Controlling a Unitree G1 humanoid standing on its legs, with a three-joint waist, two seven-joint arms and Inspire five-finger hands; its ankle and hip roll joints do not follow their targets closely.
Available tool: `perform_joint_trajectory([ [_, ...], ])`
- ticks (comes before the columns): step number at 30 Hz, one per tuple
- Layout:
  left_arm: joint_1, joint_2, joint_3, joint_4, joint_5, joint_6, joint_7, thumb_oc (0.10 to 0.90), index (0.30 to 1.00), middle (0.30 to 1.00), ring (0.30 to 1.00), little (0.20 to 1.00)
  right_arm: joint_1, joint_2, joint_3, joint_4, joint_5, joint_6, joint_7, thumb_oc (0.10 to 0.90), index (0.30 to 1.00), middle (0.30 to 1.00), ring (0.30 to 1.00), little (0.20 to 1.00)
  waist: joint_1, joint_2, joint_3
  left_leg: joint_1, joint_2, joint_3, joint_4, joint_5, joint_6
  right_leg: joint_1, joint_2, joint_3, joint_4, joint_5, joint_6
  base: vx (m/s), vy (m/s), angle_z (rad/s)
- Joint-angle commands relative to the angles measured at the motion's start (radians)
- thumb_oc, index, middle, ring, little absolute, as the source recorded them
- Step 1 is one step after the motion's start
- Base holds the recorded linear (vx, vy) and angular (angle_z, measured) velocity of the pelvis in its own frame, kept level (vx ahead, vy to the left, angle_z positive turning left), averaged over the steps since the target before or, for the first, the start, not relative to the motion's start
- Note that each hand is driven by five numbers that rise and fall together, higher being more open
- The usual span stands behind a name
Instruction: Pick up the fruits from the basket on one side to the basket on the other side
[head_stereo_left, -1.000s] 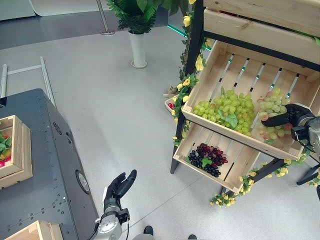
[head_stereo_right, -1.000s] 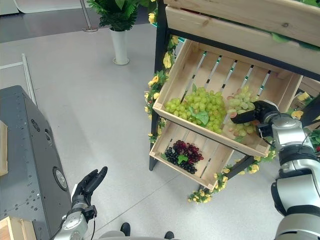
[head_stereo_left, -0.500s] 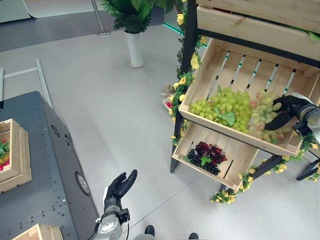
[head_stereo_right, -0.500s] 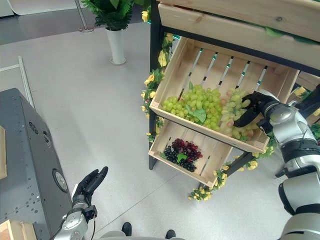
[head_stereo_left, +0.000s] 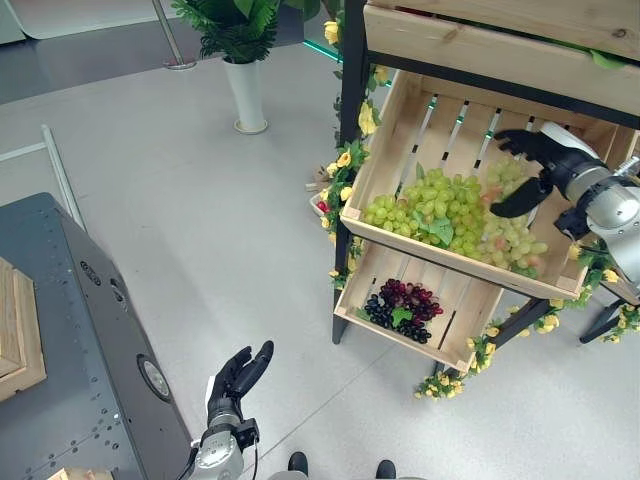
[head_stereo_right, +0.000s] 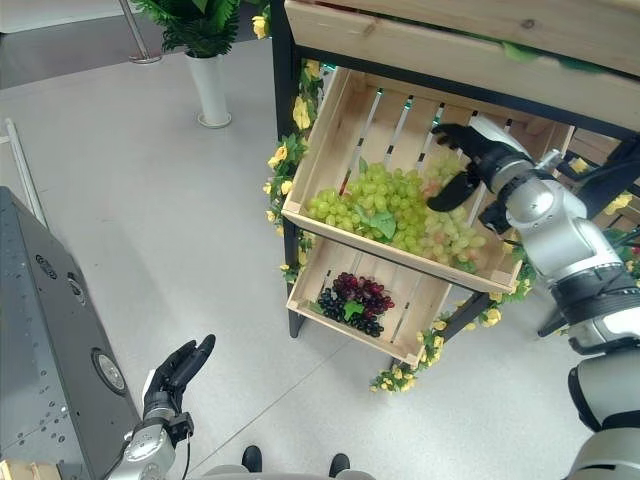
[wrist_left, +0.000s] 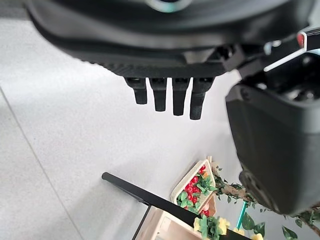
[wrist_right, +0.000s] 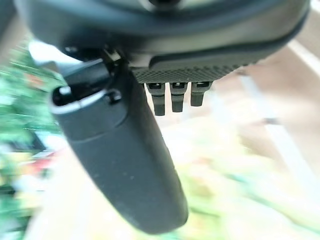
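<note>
The right hand (head_stereo_left: 532, 170) hovers with fingers and thumb spread, holding nothing, over the upper wooden crate (head_stereo_left: 400, 120) — the green grape bunches (head_stereo_left: 440, 210) lie just below it. The left hand (head_stereo_left: 237, 378) hangs relaxed, fingers straight.

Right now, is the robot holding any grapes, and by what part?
Nothing is held. The right hand hangs open over the green grapes; the left hand is open too.

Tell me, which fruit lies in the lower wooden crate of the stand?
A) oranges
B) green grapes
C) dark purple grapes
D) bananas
C: the lower crate holds a bunch of dark purple grapes, while the green grapes lie in the crate above.
</note>
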Motion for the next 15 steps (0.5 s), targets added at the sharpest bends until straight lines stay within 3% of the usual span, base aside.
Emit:
perform_joint_trajectory([
  [1,-0.079,0.046,-0.008,-0.054,0.046,-0.07,0.016,0.8,0.9,0.9,0.9,0.9,-0.035,-0.05,-0.095,-0.086,-0.118,-0.065,-0.137,0.8,0.9,0.9,0.9,0.9,0.018,-0.039,-0.06,0.047,-0.039,-0.026,0.003,-0.164,0.013,0.029,0.004,0.026,0.009,-0.05,-0.016,0.0,0.007,-0.07],
  [8,-0.095,0.032,0.008,-0.049,0.042,-0.065,0.031,0.8,0.9,0.9,0.9,0.9,0.107,-0.036,-0.186,-0.333,-0.221,-0.006,-0.127,0.8,0.9,0.9,0.9,0.9,-0.011,-0.026,-0.059,0.049,-0.037,-0.007,0.003,-0.171,0.014,0.02,0.007,0.05,0.009,-0.05,-0.012,0.0,0.009,-0.07],
  [15,-0.106,0.014,0.011,-0.046,0.039,-0.053,0.039,0.8,0.9,0.9,0.9,0.9,0.25,0.048,-0.259,-0.476,-0.109,-0.076,-0.065,0.8,0.9,0.9,0.9,0.9,-0.03,-0.02,-0.057,0.052,-0.036,0.006,0.003,-0.176,0.013,0.017,0.008,0.063,0.009,-0.051,-0.011,0.0,0.002,-0.08],
])
